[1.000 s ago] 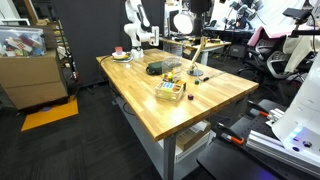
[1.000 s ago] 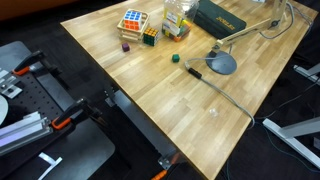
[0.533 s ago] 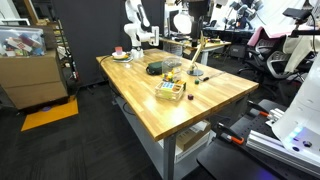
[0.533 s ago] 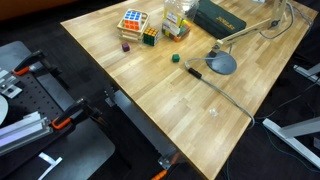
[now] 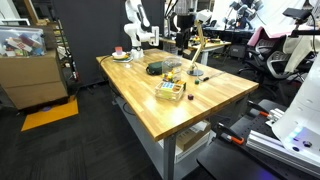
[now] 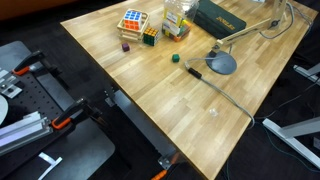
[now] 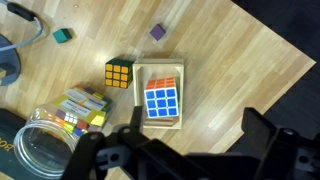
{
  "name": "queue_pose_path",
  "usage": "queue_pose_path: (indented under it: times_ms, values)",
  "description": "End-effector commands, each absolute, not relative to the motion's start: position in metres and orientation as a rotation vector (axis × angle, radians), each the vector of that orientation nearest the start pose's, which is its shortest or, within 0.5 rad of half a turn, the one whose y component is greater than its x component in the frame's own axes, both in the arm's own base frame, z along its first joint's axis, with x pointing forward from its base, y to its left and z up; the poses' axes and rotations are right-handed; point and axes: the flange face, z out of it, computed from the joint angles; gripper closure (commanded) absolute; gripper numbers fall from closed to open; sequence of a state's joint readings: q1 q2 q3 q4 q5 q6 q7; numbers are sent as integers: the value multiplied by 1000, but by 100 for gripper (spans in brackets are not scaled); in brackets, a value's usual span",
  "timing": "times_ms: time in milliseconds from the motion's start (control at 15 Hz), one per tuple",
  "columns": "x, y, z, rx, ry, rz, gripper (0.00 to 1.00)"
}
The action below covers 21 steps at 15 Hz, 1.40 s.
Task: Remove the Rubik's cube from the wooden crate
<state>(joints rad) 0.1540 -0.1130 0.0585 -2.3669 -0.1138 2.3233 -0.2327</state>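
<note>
The Rubik's cube (image 7: 162, 101), blue face up in the wrist view, lies inside the wooden crate (image 7: 160, 70). Both exterior views show the cube in the crate (image 5: 170, 90) (image 6: 133, 19) near a table edge. My gripper (image 7: 195, 142) is open and empty, high above the table, with the crate just ahead of its left finger. In an exterior view the gripper (image 5: 186, 42) hangs high above the area by the crate. It is out of view in the exterior view that shows the table from above.
A second, dark-edged cube (image 7: 120, 74) sits beside the crate. A clear jar (image 7: 45, 150) with small puzzles stands close by. A purple block (image 7: 157, 32) and a green block (image 7: 63, 35) lie loose. A dark green box (image 6: 220, 15) and a desk lamp base (image 6: 220, 63) are further along the table.
The arm has come down and forward into the exterior view above the area by the crate. The cube and crate have not moved.
</note>
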Motion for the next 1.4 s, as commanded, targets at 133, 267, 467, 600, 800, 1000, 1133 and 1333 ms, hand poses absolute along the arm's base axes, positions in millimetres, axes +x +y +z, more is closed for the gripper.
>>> queue_pose_path:
  times_ms: [133, 267, 467, 600, 800, 1000, 1133, 1333]
  values:
    - [503, 103, 362, -3098, -830, -71, 0]
    - [512, 103, 356, -3086, -846, -57, 0]
    - [513, 103, 357, -3085, -849, -58, 0]
    - [513, 103, 357, -3085, -850, -58, 0]
    - [517, 108, 352, -3081, -875, -51, 0]
    - [525, 108, 339, -3086, -890, 7, 0]
    - [533, 105, 323, -3102, -906, 48, 0]
    - [553, 101, 291, -3075, -932, 54, 0]
